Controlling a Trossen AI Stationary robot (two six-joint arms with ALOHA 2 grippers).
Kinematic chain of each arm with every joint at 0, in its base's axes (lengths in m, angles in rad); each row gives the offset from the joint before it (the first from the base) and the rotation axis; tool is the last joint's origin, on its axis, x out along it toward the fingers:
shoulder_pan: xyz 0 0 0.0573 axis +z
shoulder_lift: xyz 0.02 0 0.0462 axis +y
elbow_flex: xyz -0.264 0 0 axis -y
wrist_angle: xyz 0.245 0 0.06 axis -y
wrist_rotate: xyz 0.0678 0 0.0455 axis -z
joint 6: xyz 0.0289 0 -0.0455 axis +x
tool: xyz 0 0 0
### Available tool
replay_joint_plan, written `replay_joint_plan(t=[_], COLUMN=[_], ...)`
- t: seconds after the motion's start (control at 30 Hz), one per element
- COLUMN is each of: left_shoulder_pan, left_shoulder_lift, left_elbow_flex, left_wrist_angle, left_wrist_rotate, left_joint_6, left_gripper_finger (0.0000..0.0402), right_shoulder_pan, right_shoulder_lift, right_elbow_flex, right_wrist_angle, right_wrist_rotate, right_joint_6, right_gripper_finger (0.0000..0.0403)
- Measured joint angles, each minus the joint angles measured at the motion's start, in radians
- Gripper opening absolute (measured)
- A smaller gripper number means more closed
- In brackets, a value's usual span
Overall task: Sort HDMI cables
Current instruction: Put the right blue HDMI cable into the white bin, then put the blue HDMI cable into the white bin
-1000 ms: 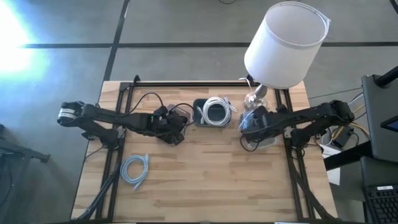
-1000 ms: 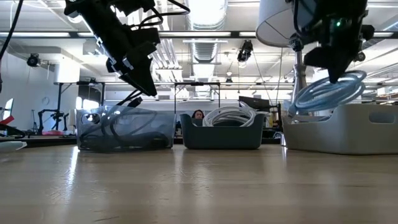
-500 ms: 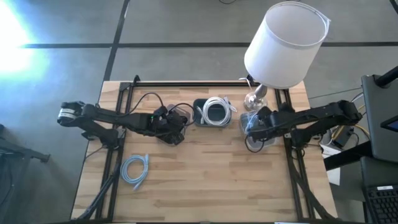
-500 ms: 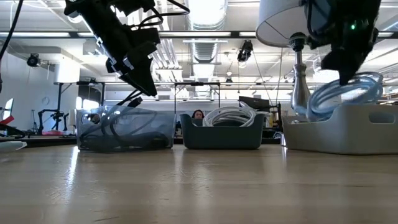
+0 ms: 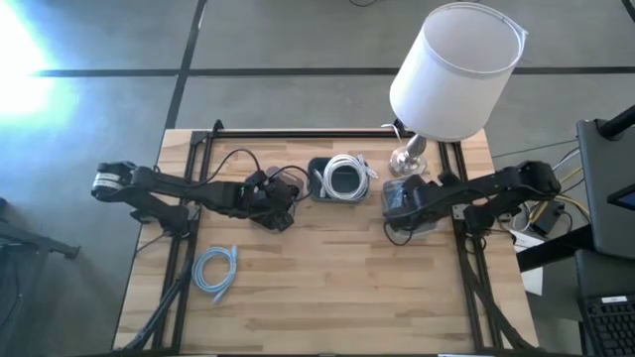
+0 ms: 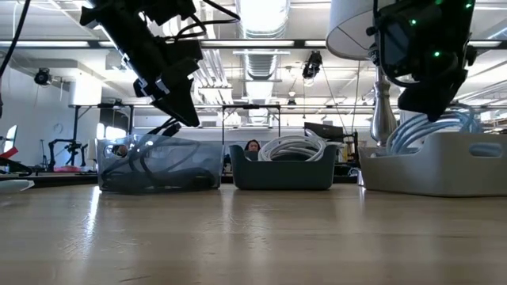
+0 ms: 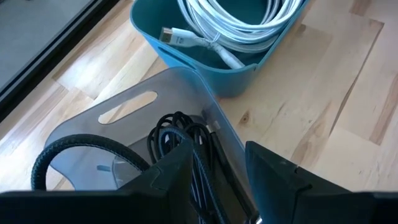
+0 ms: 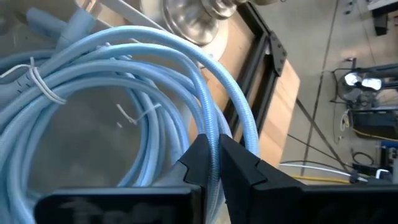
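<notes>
Nearest us in the high view, a light-blue coil [image 5: 215,271] lies loose on the table [image 5: 337,297] at the lower left of the frame, well apart from both arms; we judge it the one cable not yet sorted.

Farther back, three bins stand in a row, one for each colour, so each holds only like cables. At the left, the clear bin [image 6: 158,165] holds thin black cables [image 7: 186,149]. Our left gripper [image 7: 214,171] hangs just above it, fingers parted and grasping nothing, which reads as an arm that waits.

At the centre, the dark teal bin [image 6: 283,171] holds the white coils [image 5: 345,175].

At the right, the pale bin [image 6: 444,162] holds light-blue coils [image 8: 93,124]. Our right gripper [image 8: 210,163] sits low over this bin, its fingers pinched close on a strand of the top blue coil [image 8: 214,109], which already rests among the others. We judge the coil is held low like this so it settles inside the walls when the grip loosens.

Behind that bin stands the lamp [image 5: 451,74], its metal base [image 8: 199,15] just beside the coils.
</notes>
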Motion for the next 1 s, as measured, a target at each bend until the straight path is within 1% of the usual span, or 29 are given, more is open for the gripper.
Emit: replay_joint_plan(t=[0.23,0.43,0.6,0.73,0.87,1.0], left_shoulder_pan=[0.000,-0.001,-0.001,-0.005,-0.029,-0.075], left_shoulder_lift=[0.000,0.000,0.000,-0.003,-0.006,-0.009], left_elbow_flex=[0.000,0.000,0.005,0.016,0.037,0.065], left_wrist_angle=[0.000,0.001,-0.002,-0.001,-0.004,-0.029], left_wrist_rotate=[0.000,0.000,0.001,0.007,0.043,0.112], left_joint_6=[0.000,0.012,0.027,0.036,0.091,0.151], left_gripper_finger=[0.0152,0.0152,0.0152,0.0152,0.0152,0.0152], right_shoulder_pan=[-0.001,0.000,0.000,0.000,0.000,0.006], right_shoulder_lift=[0.027,0.027,0.014,-0.002,-0.004,-0.004], right_elbow_flex=[-0.001,0.022,0.096,0.155,0.222,0.285], right_wrist_angle=[0.022,0.024,-0.051,-0.052,-0.051,-0.008], right_wrist_rotate=[-0.007,-0.081,-0.088,-0.088,-0.088,-0.088], right_joint_6=[0.005,-0.043,-0.051,-0.096,-0.106,-0.103], right_gripper_finger=[0.0072,0.0110,0.0133,0.0146,0.0154,0.0157])
